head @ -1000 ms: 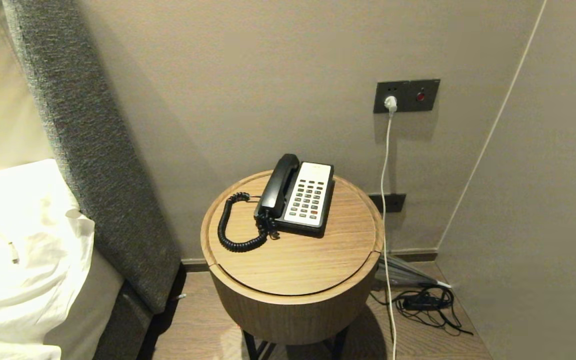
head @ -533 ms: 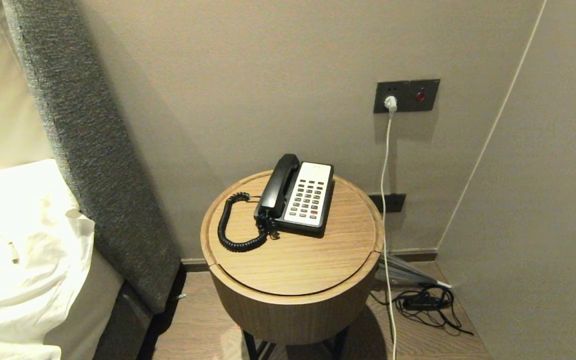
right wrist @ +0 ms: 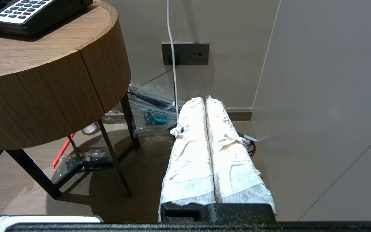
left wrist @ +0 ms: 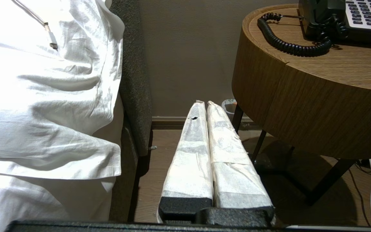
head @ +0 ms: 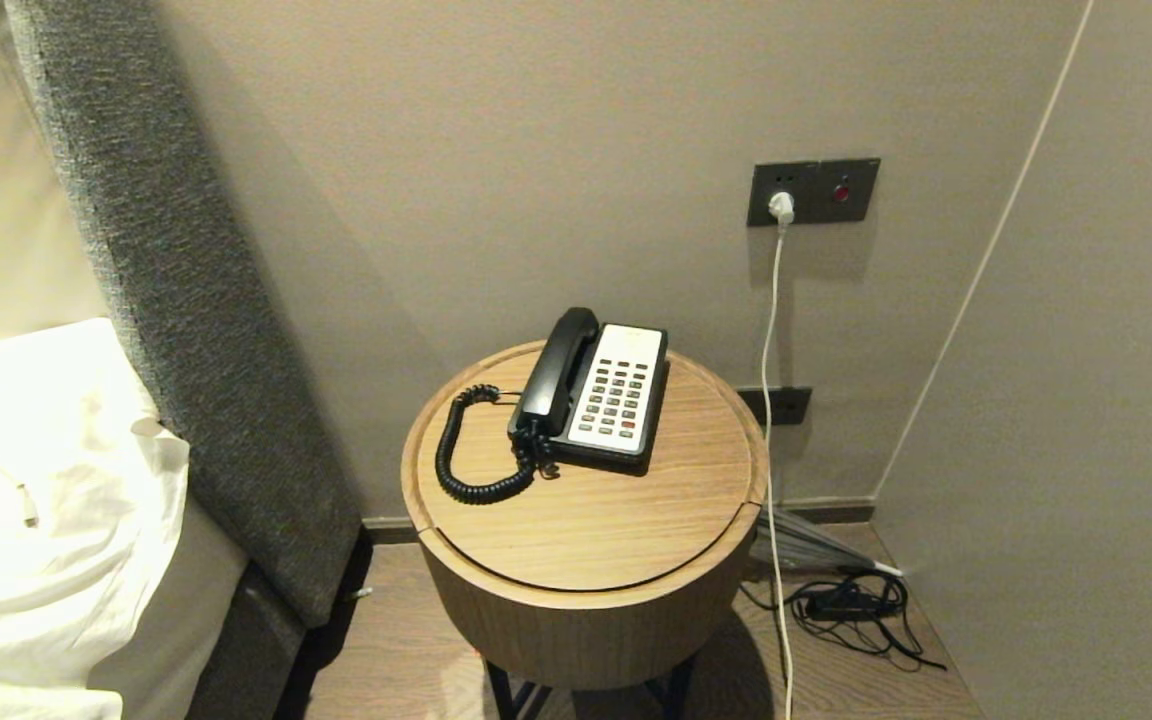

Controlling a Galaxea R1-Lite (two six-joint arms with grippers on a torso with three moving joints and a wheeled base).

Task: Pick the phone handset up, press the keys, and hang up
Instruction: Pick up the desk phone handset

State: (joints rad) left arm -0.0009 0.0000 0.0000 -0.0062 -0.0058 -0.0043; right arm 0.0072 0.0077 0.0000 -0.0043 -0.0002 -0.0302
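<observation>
Nothing has shifted over the last second: the long black glossy handset [head: 551, 370] is still cradled on the black phone base [head: 614, 400] atop the round wooden worktop [head: 586, 530]. Both cloth-wrapped claws, left claw [left wrist: 204, 103] and right claw [right wrist: 204, 98], are kept pressed together, parked low beside it; the pickup is judged not yet begun.

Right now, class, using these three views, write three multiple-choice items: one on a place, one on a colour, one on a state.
1. The phone handset lies:
A. on its base's left side
B. on the floor
C. on the bed

2. The cable plugged into the wall socket is:
A. red
B. white
C. blue

3. The left gripper is:
A. shut on the cord
B. wide open
C. shut, empty

Answers:
1 A, cradled beside the keypad.
2 B, a white lead hangs down.
3 C, its wrapped fingers meet, below the table.
</observation>
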